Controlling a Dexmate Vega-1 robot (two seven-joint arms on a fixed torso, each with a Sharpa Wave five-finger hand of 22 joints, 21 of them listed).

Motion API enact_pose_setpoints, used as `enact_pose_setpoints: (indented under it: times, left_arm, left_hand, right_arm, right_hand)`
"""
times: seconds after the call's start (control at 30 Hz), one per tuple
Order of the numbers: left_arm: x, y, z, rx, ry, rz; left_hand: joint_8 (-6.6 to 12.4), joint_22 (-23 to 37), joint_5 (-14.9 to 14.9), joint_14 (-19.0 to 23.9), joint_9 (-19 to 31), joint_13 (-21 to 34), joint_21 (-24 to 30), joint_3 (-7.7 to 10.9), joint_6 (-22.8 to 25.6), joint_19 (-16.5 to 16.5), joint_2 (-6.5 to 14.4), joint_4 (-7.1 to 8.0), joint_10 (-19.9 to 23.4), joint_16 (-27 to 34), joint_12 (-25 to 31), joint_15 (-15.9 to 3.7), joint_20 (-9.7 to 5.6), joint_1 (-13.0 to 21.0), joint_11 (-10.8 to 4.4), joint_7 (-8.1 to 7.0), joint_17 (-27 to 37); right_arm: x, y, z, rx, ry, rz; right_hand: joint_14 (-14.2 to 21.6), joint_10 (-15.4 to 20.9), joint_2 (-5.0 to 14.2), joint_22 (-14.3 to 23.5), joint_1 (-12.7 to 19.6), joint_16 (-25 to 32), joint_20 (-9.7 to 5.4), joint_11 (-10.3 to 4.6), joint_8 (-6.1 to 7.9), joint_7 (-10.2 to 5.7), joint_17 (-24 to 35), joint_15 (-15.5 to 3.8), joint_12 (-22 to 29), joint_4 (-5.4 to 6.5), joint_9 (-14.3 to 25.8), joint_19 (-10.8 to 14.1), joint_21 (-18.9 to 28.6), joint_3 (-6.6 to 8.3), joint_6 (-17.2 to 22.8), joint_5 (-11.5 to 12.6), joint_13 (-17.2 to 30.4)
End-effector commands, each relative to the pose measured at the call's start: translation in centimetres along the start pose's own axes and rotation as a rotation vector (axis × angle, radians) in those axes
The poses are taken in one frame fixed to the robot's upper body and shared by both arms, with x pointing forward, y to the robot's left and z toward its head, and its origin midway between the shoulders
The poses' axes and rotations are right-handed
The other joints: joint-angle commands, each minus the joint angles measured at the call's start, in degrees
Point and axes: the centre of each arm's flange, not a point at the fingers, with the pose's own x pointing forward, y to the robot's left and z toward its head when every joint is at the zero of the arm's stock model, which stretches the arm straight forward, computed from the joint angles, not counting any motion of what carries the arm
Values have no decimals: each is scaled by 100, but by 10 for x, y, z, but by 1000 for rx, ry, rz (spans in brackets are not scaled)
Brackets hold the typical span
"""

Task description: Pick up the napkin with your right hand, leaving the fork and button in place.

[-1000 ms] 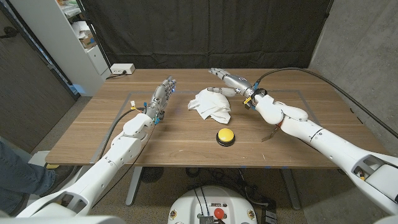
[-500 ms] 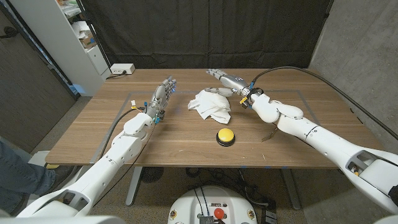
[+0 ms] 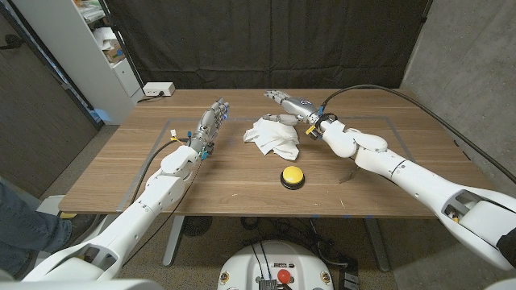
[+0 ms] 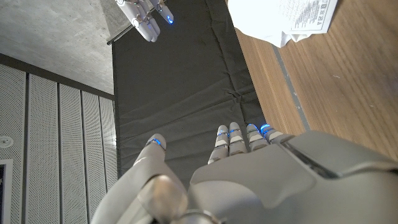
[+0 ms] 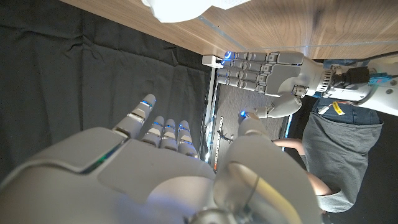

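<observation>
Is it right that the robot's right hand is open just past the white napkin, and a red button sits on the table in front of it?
Not quite: the button is yellow, not red, as the head view shows. The rest holds: the right hand is open, fingers spread, just beyond the white napkin, and the button sits on the table nearer the robot.

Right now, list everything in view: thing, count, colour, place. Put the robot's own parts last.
napkin: one, white, crumpled, table middle, far side.
button: one, yellow on a black base, nearer the robot than the napkin.
table: one, brown wood.
power strip: one, white, table's far left corner.
curtain: one, black, behind the table.
shelf unit: one, white, far left.
left hand: one, grey, left of the napkin, holding nothing.
right hand: one, grey, open, above the napkin's far right edge.
</observation>
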Motion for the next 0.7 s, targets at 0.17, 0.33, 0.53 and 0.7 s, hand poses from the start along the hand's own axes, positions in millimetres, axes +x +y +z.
enact_pose_setpoints:
  times: [0.17,0.33,0.53,0.7]
  left_arm:
    - [2,3,-1,-1,4,-2]
    - [3,4,-3,-4,5,0]
    - [4,6,-5,-11,9,-2]
    - [4,7,-5,-8,6,-1]
  left_hand:
    - [-18,23,-17,-55,32,34,37,17,14,-28,51,-35,16,-14,12,-20,34,32,0,-2,16]
    - [-18,23,-17,-57,32,34,38,15,16,-27,53,-38,22,-15,14,-18,35,32,-2,-2,16]
    - [-16,23,-17,-57,32,34,38,12,20,-28,55,-40,17,-14,11,-15,34,32,2,2,16]
    - [-18,24,-17,-58,32,34,48,9,17,-4,58,-43,9,-13,8,-15,34,31,5,-3,16]
  right_arm:
    - [14,7,0,-30,8,37]
    - [19,8,-1,-39,11,48]
    - [24,12,-3,-53,14,67]
    - [28,16,-4,-70,16,87]
  right_hand:
    - [-8,-16,22,26,80,12,-15,-21,38,18,8,14,51,-26,15,-23,43,-1,-46,-9,17]
    - [-4,-19,24,26,89,15,-13,-6,39,17,5,16,52,-30,15,-22,46,-1,-50,-8,17]
    - [74,32,27,25,119,47,-12,-12,53,16,-2,-5,75,-46,16,4,59,0,-35,-6,17]
    - [115,58,26,25,137,62,-5,-17,61,9,-5,-15,85,-56,16,20,66,1,-21,-5,17]
